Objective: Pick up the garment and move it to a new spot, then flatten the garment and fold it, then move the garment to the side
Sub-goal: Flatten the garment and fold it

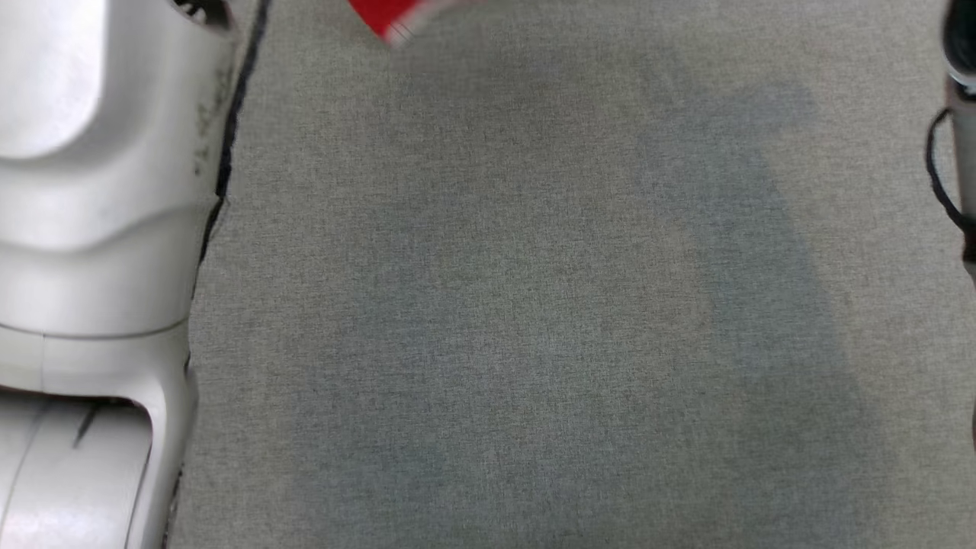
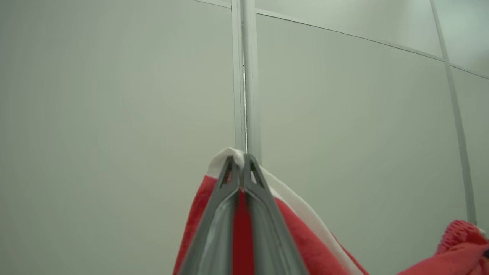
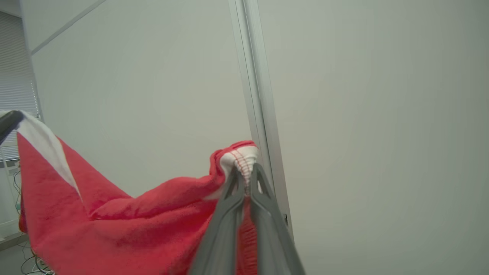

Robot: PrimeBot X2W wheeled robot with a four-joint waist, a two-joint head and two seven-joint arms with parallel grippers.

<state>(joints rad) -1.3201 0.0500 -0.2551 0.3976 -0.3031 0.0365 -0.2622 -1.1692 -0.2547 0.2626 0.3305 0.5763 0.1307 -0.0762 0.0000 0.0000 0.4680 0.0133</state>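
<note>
The garment is red fleece with white trim. In the head view a blurred tip of the garment (image 1: 390, 17) hangs at the top edge over the grey table (image 1: 534, 305). My left gripper (image 2: 241, 162) is shut on a white-trimmed corner of the garment (image 2: 301, 233), held up against a pale wall. My right gripper (image 3: 246, 173) is shut on another stitched white corner, and the garment (image 3: 114, 229) sags to the left from it toward the other gripper's dark fingertip (image 3: 8, 121).
My pale left arm (image 1: 91, 229) covers the left side of the head view and a dark cable and part of the right arm (image 1: 957, 152) show at the right edge. A pale wall with a vertical seam post (image 2: 246, 76) stands behind the raised grippers.
</note>
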